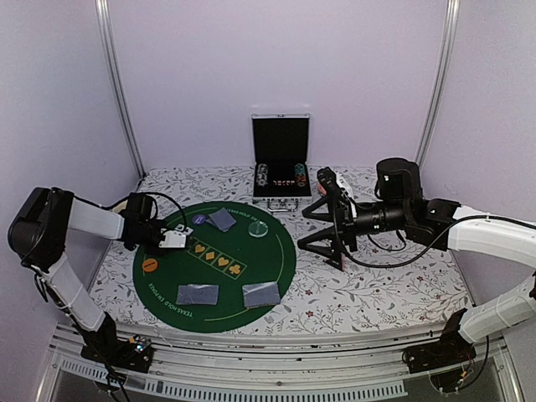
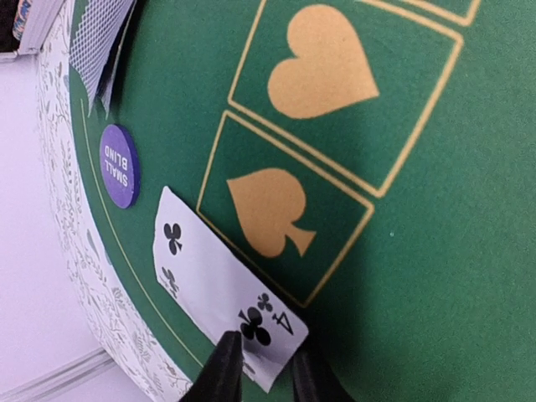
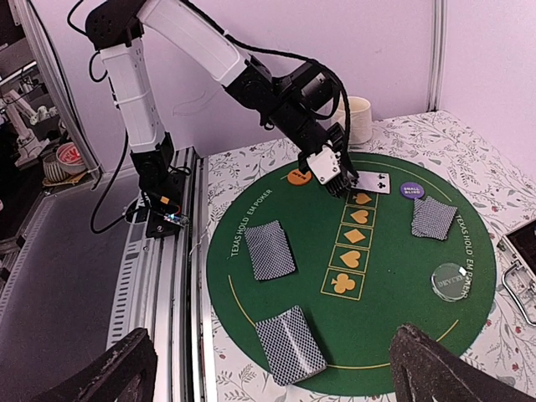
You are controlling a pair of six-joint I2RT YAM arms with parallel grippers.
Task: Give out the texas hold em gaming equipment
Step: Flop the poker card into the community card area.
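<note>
The left gripper (image 2: 266, 373), jaws narrowly parted astride the near end of the face-up four of clubs (image 2: 222, 280) (gripped or not, I cannot tell), has it lying flat just ahead, beside the spade box (image 2: 272, 213), probably as a community card.

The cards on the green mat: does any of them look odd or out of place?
Yes. The four of clubs lies face up beside the printed spade box, near the rim of the mat, at the left pincer tips. The three other card piles lie face down.
</note>
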